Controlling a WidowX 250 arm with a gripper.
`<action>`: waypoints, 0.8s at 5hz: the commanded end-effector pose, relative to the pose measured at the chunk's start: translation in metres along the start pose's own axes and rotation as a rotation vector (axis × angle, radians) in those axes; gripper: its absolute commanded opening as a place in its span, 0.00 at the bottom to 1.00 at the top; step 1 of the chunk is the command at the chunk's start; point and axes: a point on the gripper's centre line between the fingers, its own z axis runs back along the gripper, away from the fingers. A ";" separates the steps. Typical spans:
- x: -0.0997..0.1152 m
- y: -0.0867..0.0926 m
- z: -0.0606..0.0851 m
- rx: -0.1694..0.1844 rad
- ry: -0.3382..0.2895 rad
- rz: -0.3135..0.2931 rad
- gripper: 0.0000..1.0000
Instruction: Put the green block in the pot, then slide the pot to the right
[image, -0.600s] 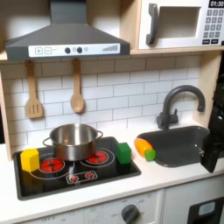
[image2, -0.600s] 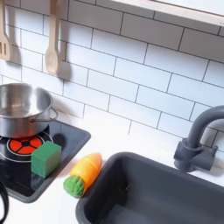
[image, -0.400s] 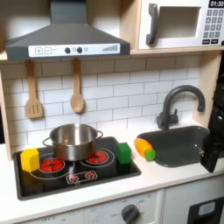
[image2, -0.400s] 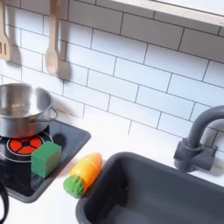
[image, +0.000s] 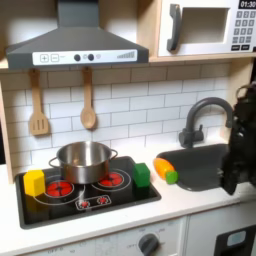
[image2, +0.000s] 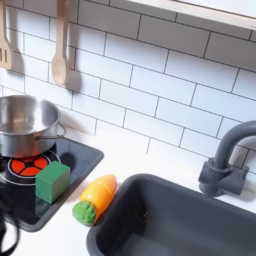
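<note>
At the counter's right edge: end effector (image: 236, 172), jaw state indiscernible; risk: nudging carrot toy (image: 166, 169) beside green block (image: 142, 175).

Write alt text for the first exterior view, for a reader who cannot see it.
A toy kitchen: a silver pot sits at the back of a black stovetop, with a yellow block at the first exterior view's left and a green block at its right. An orange carrot toy lies by the sink, where a dark robot arm enters.
</note>
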 end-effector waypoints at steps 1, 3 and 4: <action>0.044 0.009 -0.001 0.028 -0.032 0.008 1.00; 0.091 0.023 -0.009 0.052 -0.058 -0.007 1.00; 0.111 0.029 -0.017 0.060 -0.055 -0.015 1.00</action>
